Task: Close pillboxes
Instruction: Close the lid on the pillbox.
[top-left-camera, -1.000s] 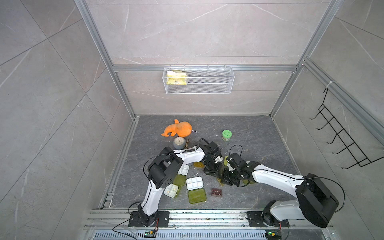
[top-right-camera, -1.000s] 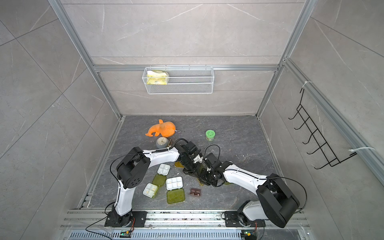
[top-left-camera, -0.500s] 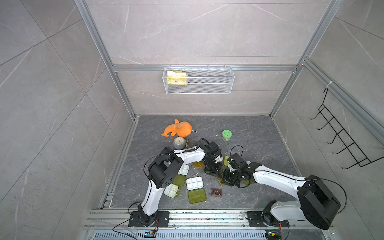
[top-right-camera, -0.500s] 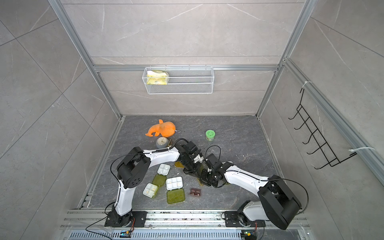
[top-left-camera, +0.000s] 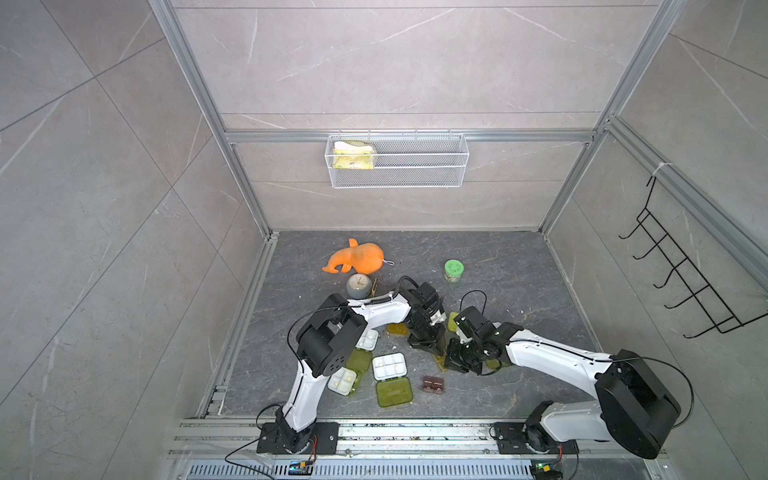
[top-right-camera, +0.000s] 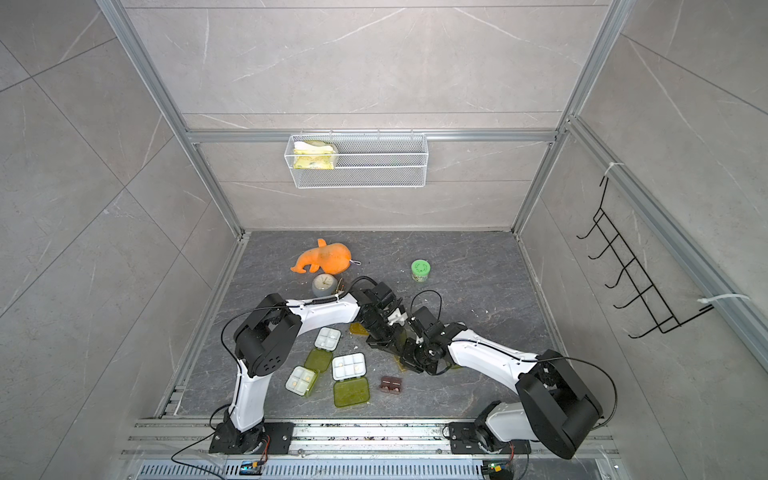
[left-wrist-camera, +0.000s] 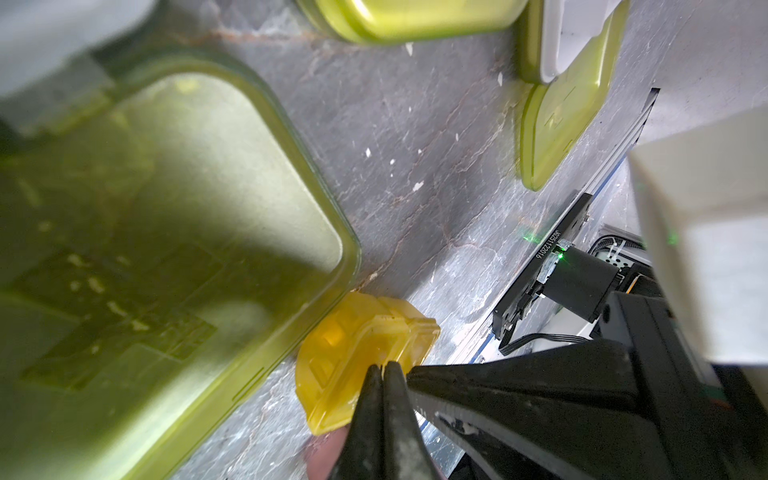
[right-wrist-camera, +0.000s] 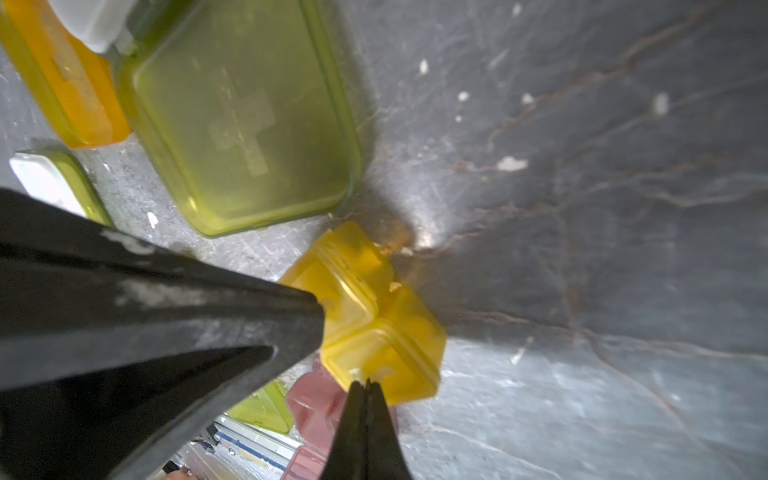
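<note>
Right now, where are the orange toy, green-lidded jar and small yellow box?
orange toy (top-left-camera: 361, 257): in a top view, on its body.
green-lidded jar (top-left-camera: 454, 266): in a top view, on its lid.
small yellow box (right-wrist-camera: 374, 316): right wrist view, on its top face.

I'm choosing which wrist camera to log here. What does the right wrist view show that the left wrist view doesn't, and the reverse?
Right wrist only: an orange box next to the big green lid, and both halves of the small yellow box. Left wrist only: a circuit board with a green light. Both: the yellow box, the green lid beside it, and the left gripper and right gripper, both shut, tips at that box.
</note>
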